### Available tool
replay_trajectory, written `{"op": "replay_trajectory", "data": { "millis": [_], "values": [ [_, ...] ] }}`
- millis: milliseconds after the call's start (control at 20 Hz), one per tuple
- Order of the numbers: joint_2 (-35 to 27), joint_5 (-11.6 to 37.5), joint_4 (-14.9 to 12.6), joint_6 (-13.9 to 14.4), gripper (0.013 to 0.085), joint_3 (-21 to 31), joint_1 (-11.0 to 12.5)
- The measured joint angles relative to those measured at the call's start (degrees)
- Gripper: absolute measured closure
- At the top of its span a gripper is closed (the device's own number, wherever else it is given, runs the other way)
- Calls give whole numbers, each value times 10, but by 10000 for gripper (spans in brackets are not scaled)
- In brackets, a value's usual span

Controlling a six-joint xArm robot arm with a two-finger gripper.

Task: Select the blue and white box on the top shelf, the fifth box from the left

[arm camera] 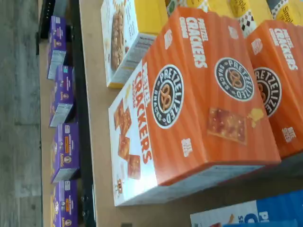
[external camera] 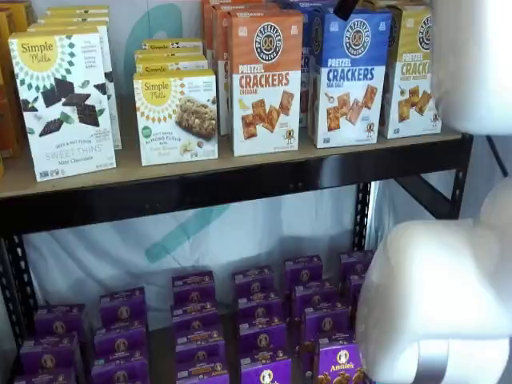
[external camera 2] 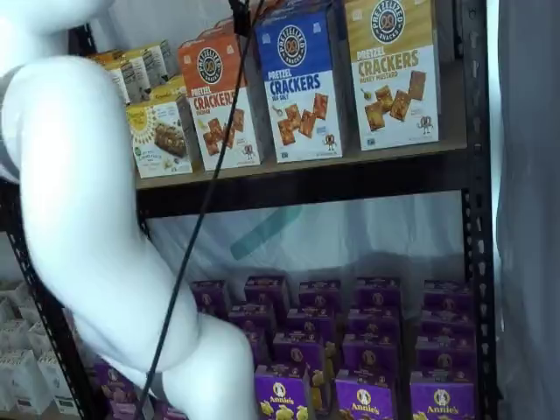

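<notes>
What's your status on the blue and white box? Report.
Gripper only a dark tip at frame top, state unclear. Blue and white box upright on top shelf, untouched. Orange box close beside it.

Retail-style stockroom mock-up: black metal shelving (external camera: 240,180) carries rows of boxed crackers (external camera: 266,80) and purple cartons (external camera: 264,308).

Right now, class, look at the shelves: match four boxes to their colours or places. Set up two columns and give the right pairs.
Boxes:
1. Sea Salt box
2. Cheddar box
3. Sweet Thins box
4. Annie's boxes

Descriptions:
A. orange top
B. purple, on the lower level
C. blue top, white lower half
D. white with dark squares, at the shelf's far end

Pairs: 1-C, 2-A, 3-D, 4-B
</notes>
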State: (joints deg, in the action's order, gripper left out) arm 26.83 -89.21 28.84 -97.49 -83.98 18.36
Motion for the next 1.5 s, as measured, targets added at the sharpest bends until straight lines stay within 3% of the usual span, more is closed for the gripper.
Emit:
{"op": "replay_trajectory", "data": {
  "millis": [1000, 1350, 1500],
  "values": [
    [-104, 7, -34, -34, 130, -60, 2],
    [-151, -67, -75, -32, 130, -121, -6],
    [-155, -70, -83, -29, 130, -122, -13]
  ]
}}
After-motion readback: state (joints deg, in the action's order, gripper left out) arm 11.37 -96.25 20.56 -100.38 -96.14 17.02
